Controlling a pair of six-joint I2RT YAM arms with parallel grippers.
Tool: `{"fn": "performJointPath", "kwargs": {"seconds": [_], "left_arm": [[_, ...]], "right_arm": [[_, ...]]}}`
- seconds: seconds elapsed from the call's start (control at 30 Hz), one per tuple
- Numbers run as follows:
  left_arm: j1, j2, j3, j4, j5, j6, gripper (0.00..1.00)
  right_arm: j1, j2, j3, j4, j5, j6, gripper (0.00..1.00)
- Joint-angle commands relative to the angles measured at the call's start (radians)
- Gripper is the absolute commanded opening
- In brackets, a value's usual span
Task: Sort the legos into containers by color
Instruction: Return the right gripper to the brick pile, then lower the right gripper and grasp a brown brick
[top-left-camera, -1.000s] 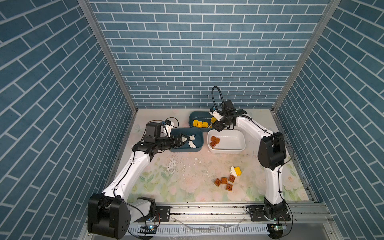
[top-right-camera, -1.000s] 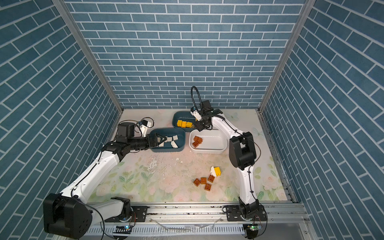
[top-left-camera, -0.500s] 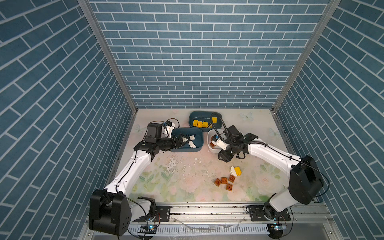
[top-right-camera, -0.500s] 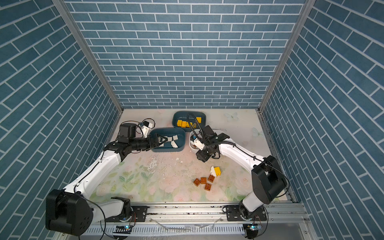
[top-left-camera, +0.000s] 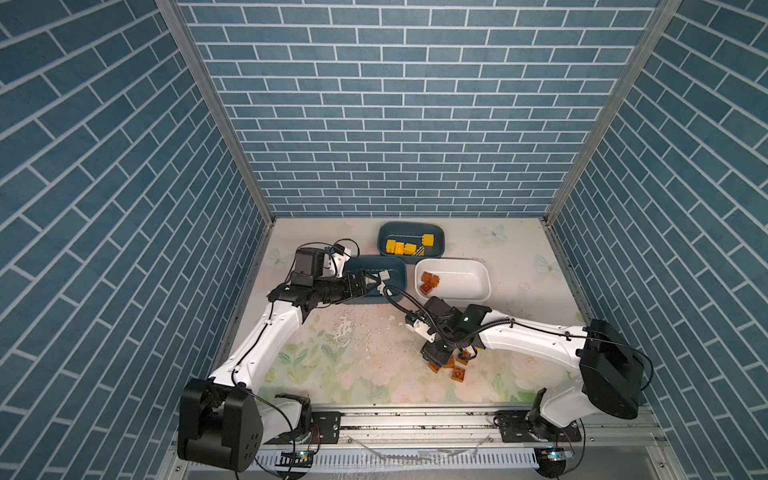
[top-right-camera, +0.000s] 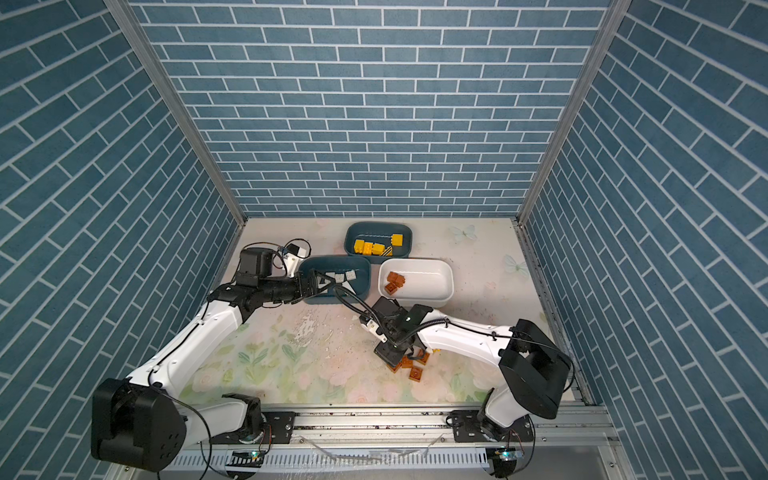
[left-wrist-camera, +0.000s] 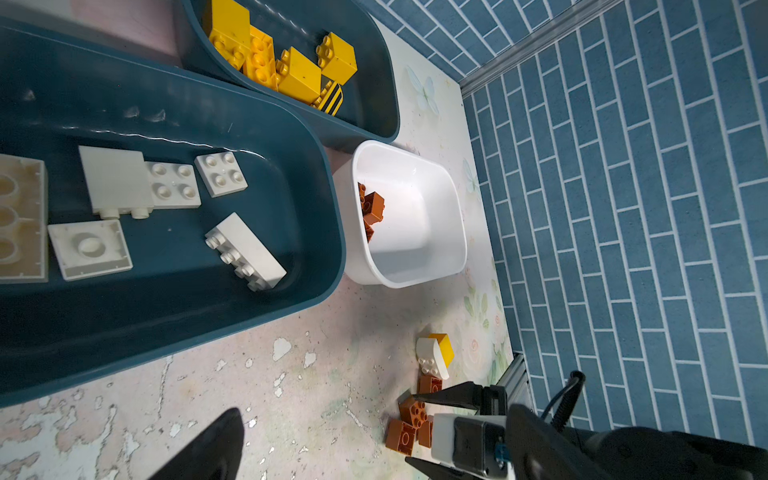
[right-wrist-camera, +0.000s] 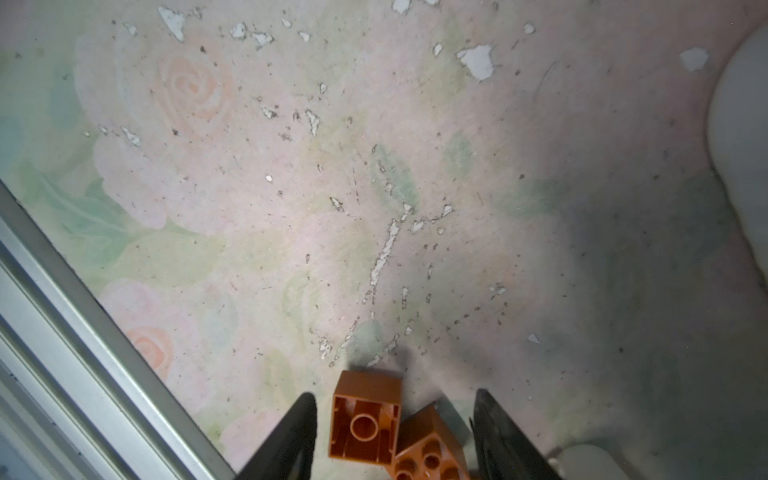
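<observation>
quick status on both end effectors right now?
Left end effector: open, empty, above a blue tub.
Right end effector: open, straddling two brown bricks on the table, not gripping them yet.

Yellow legos (top-left-camera: 401, 248), brown legos (top-left-camera: 429, 281) — pastel floral table (top-left-camera: 353, 374)

Floral tabletop (top-left-camera: 519, 270): three tubs (top-left-camera: 465, 282), loose bricks (top-left-camera: 459, 375)
</observation>
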Motion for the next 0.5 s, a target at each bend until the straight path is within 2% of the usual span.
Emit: {"fn": "performJointPath", "kwargs": {"seconds": [0.0,0.27,0.47], "left_arm": [[0.008,-0.01,-0.015,-0.02,0.012,0.018,1.0],[0.008,-0.01,-0.018,-0.04,0.012,0.035,1.0],[0.008,-0.01,-0.022,-0.044,0.013,0.038,1.0]], "right_arm": [[0.011,0.029,-0.02,0.018,0.042,0.074,0.61],[0.041,0.078,-0.044,0.005,0.023,0.094,0.57],[0.067,0.103,-0.039,-0.013,0.014,0.106,0.5]]}}
